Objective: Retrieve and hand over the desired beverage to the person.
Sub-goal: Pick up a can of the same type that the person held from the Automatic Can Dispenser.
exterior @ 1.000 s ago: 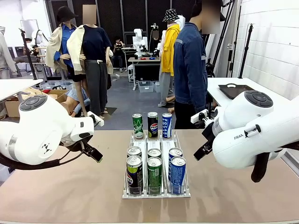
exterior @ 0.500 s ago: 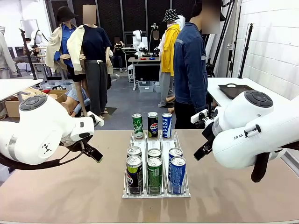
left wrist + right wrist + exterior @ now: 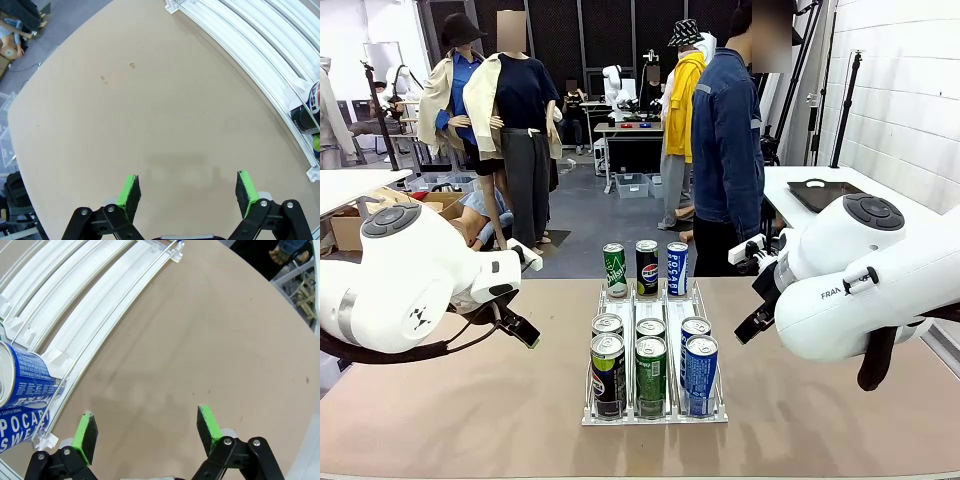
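Two robot arms flank a rack (image 3: 655, 418) of drink cans (image 3: 651, 372) at the frame's centre. The left gripper (image 3: 187, 186) and right gripper (image 3: 148, 427) hang spread wide and empty over the table (image 3: 440, 420). The person (image 3: 727, 140) stands upper right of centre, turned sideways.

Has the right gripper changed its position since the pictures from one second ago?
No. The right gripper remains at the same place, just right of the can rack and at the same height above the table, fingers open.
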Robot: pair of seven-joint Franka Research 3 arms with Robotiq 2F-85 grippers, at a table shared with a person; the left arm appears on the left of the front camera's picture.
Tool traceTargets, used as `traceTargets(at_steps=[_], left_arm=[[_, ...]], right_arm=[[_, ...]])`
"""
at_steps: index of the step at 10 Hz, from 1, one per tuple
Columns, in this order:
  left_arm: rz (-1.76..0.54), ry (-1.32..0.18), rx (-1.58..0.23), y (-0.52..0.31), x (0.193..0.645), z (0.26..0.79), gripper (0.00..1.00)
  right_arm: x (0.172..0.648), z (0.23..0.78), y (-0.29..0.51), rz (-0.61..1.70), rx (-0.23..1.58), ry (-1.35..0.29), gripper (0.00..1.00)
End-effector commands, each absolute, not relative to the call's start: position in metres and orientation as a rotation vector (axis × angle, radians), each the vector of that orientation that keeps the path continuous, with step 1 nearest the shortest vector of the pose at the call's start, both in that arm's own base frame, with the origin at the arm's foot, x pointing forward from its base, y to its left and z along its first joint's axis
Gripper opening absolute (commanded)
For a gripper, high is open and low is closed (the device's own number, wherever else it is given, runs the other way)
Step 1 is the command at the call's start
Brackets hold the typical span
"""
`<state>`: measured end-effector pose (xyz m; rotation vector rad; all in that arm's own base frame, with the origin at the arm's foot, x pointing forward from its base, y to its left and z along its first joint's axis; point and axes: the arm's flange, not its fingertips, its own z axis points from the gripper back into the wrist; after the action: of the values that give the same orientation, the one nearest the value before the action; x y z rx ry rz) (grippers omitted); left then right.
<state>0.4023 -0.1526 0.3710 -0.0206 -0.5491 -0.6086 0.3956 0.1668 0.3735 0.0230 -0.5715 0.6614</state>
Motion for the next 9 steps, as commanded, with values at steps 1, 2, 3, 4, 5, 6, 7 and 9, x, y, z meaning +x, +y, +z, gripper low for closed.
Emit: traceTargets(at_steps=[1,2,3,4,5,6,7,9], left_arm=[[-0.586,-0.519,-0.032,-0.145,0.404,0.384,1.00],[-0.571,-0.520,-0.089,-0.133,0.405,0.404,1.00],[-0.552,-0.499,-0.135,-0.117,0.408,0.426,1.00],[-0.517,-0.484,-0.199,-0.100,0.412,0.449,1.00],[-0.499,-0.440,-0.270,-0.081,0.414,0.470,1.00],[-0.490,-0.442,-0.374,-0.062,0.419,0.491,1.00],[-0.486,-0.436,-0.508,-0.037,0.423,0.509,1.00],[-0.474,-0.485,-0.700,0.005,0.420,0.524,1.00]], right_arm=[[0.397,0.389,0.160,0.645,0.061,-0.606,1.00],[0.399,0.410,0.149,0.605,0.079,-0.609,1.00],[0.403,0.428,0.138,0.579,0.103,-0.581,1.00],[0.409,0.445,0.123,0.552,0.131,-0.532,1.00],[0.413,0.459,0.110,0.563,0.160,-0.474,1.00],[0.419,0.475,0.094,0.534,0.199,-0.457,1.00],[0.425,0.489,0.069,0.479,0.293,-0.460,1.00],[0.421,0.509,0.021,0.390,0.502,-0.532,1.00]])
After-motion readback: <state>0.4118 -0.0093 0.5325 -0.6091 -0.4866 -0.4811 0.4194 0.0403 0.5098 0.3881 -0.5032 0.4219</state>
